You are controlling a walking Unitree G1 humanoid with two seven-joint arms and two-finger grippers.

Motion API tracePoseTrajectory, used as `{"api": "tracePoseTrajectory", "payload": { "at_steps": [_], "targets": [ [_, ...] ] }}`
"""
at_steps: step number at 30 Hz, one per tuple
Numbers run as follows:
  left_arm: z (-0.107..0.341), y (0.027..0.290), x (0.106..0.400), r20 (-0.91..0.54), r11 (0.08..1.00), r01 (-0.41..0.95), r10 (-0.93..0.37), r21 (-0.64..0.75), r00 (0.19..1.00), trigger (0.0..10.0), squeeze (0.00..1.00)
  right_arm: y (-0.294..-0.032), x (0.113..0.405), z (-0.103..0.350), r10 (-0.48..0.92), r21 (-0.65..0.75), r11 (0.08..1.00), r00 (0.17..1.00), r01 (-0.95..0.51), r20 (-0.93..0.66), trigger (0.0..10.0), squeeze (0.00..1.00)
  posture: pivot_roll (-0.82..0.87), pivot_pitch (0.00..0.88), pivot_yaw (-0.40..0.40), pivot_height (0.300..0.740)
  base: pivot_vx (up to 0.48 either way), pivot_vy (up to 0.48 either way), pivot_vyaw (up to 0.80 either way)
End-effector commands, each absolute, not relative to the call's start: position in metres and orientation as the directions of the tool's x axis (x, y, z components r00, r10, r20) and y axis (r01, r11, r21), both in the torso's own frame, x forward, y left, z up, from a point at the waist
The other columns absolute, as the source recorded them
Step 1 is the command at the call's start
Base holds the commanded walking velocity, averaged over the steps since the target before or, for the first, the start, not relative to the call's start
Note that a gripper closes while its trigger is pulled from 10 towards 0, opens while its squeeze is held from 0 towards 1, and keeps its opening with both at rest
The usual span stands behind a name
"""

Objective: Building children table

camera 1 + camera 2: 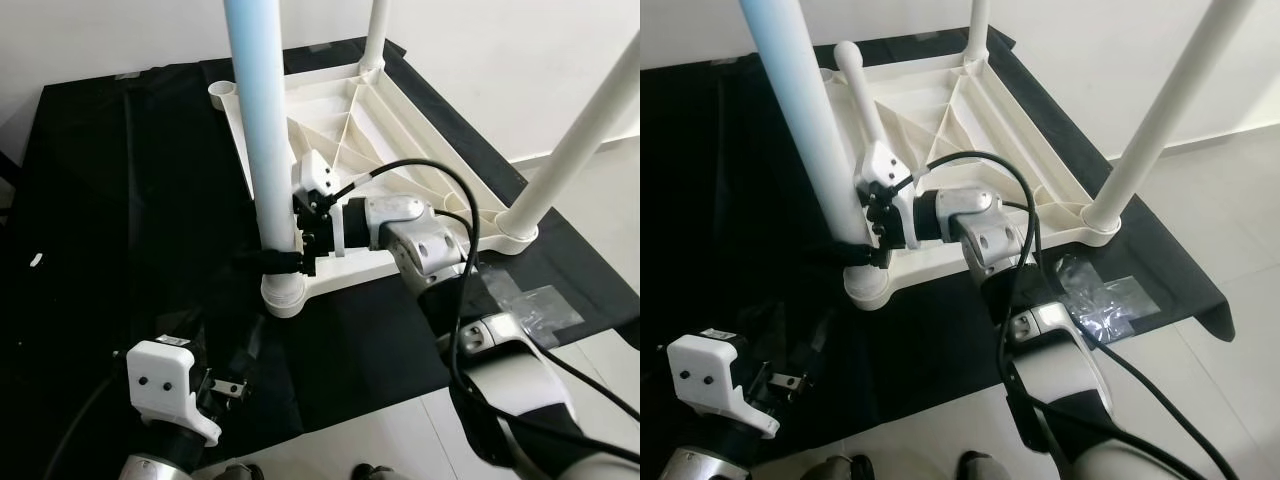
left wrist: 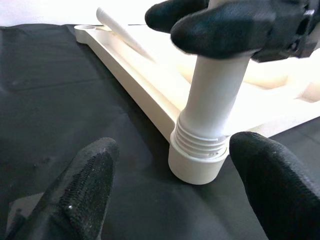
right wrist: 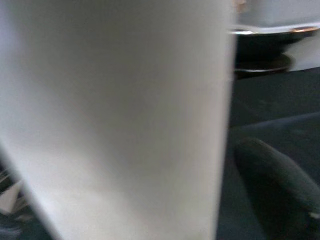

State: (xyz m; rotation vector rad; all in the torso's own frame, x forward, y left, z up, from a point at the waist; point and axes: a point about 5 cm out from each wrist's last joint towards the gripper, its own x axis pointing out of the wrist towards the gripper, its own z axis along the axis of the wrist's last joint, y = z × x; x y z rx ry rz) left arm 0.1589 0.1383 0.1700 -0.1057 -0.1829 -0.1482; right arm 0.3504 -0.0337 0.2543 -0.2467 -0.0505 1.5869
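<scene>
The white table top (image 1: 400,130) lies upside down on a black cloth. A pale leg (image 1: 262,120) stands upright in the near corner socket (image 1: 283,295), with its screw thread (image 2: 202,142) showing just above the socket. My right gripper (image 1: 285,258) is open around this leg a little above the socket; its black fingers (image 2: 225,25) are on either side of the tube. My left gripper (image 2: 172,150) hovers low over the cloth in front of the socket, open, with one finger on each side and apart from the leg.
Two more legs stand upright, one at the right corner (image 1: 580,130) and one at the far corner (image 1: 377,35). A loose white leg (image 1: 855,85) lies along the left rim. The black cloth (image 1: 100,200) ends near me at white floor tiles (image 1: 600,350), with a clear plastic bag lying on the cloth.
</scene>
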Motion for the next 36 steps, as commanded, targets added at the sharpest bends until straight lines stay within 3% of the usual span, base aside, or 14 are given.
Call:
{"api": "tracePoseTrajectory", "payload": {
  "at_steps": [1, 2, 7, 14, 18, 19, 20, 21, 22, 26, 27, 33, 34, 36],
  "targets": [
    [0.169, 0.137, 0.157, 0.181, 0.984, 0.147, -0.128, -0.098, 0.975, 10.0, 0.0, -0.03, 0.348, 0.256, 0.991, -0.187, -0.081, -0.059, -0.979, -0.117, 1.4, 0.0, 0.13, 0.221, -0.043, 0.74, 0.0, 0.0, 0.0],
    [0.169, 0.137, 0.156, 0.182, 0.985, 0.144, -0.125, -0.098, 0.975, 10.0, 0.0, -0.03, 0.347, 0.258, 0.985, -0.189, -0.134, -0.11, -0.973, -0.132, 0.0, 0.0, 0.13, 0.222, -0.045, 0.74, 0.0, 0.0, 0.0],
    [0.169, 0.137, 0.155, 0.183, 0.985, 0.139, -0.12, -0.099, 0.976, 10.0, 0.0, -0.031, 0.347, 0.26, 0.968, -0.19, -0.216, -0.185, -0.958, -0.167, 0.0, 0.0, 0.12, 0.223, -0.043, 0.74, 0.0, 0.0, 0.0],
    [0.169, 0.137, 0.155, 0.183, 0.985, 0.14, -0.12, -0.101, 0.976, 10.0, 0.0, -0.032, 0.349, 0.255, 0.971, -0.2, -0.204, -0.172, -0.958, -0.167, 0.0, 0.0, 0.12, 0.223, -0.043, 0.74, 0.0, 0.0, 0.0],
    [0.168, 0.136, 0.155, 0.181, 0.984, 0.144, -0.124, -0.103, 0.976, 10.0, 0.0, -0.035, 0.348, 0.242, 0.995, -0.197, 0.018, 0.037, -0.98, -0.091, 0.0, 0.0, 0.1, 0.217, -0.054, 0.74, 0.0, 0.0, 0.0],
    [0.168, 0.136, 0.155, 0.181, 0.984, 0.144, -0.124, -0.103, 0.976, 10.0, 0.0, -0.035, 0.348, 0.242, 0.995, -0.197, 0.018, 0.037, -0.98, -0.091, 0.0, 0.0, 0.1, 0.217, -0.054, 0.74, 0.0, 0.0, 0.0],
    [0.168, 0.136, 0.155, 0.18, 0.984, 0.143, -0.123, -0.103, 0.976, 10.0, 0.0, -0.032, 0.345, 0.232, 0.972, -0.174, 0.22, 0.23, -0.96, -0.04, 0.0, 0.0, 0.1, 0.218, -0.069, 0.74, 0.0, 0.0, 0.0],
    [0.167, 0.137, 0.154, 0.179, 0.985, 0.14, -0.121, -0.102, 0.976, 10.0, 0.0, -0.033, 0.334, 0.209, 0.841, -0.162, 0.528, 0.539, -0.834, -0.033, 0.0, 0.0, 0.09, 0.216, -0.06, 0.74, 0.0, 0.0, 0.0],
    [0.167, 0.137, 0.154, 0.179, 0.985, 0.138, -0.118, -0.102, 0.977, 10.0, 0.0, -0.042, 0.324, 0.197, 0.676, -0.157, 0.724, 0.736, -0.672, -0.029, 0.0, 0.0, 0.09, 0.219, -0.057, 0.74, 0.0, 0.0, 0.0],
    [0.167, 0.139, 0.156, 0.18, 0.986, 0.135, -0.116, -0.099, 0.977, 10.0, 0.0, -0.036, 0.293, 0.183, 0.666, -0.159, 0.733, 0.745, -0.662, -0.029, 0.0, 0.0, 0.09, 0.223, -0.047, 0.74, 0.0, 0.0, 0.0],
    [0.166, 0.14, 0.156, 0.179, 0.986, 0.134, -0.115, -0.098, 0.977, 10.0, 0.0, -0.026, 0.283, 0.177, 0.728, -0.125, 0.675, 0.684, -0.727, -0.041, 0.0, 0.0, 0.08, 0.2, -0.041, 0.74, 0.0, 0.0, 0.0],
    [0.162, 0.141, 0.159, 0.174, 0.986, 0.14, -0.122, -0.095, 0.977, 10.0, 0.0, -0.01, 0.292, 0.181, 0.774, -0.111, 0.627, 0.633, -0.771, -0.026, 0.0, 0.0, 0.08, 0.168, -0.038, 0.74, 0.0, 0.0, 0.0],
    [0.162, 0.141, 0.16, 0.176, 0.986, 0.138, -0.119, -0.097, 0.977, 10.0, 0.0, -0.009, 0.294, 0.183, 0.788, -0.12, 0.609, 0.616, -0.784, -0.021, 10.0, 0.0, 0.08, 0.17, -0.038, 0.74, 0.0, 0.0, 0.0],
    [0.162, 0.142, 0.161, 0.178, 0.986, 0.136, -0.117, -0.097, 0.977, 10.0, 0.0, -0.008, 0.292, 0.187, 0.777, -0.124, 0.622, 0.629, -0.773, -0.024, 10.0, 0.0, 0.08, 0.169, -0.037, 0.74, 0.0, 0.0, 0.0]
  ]
}}
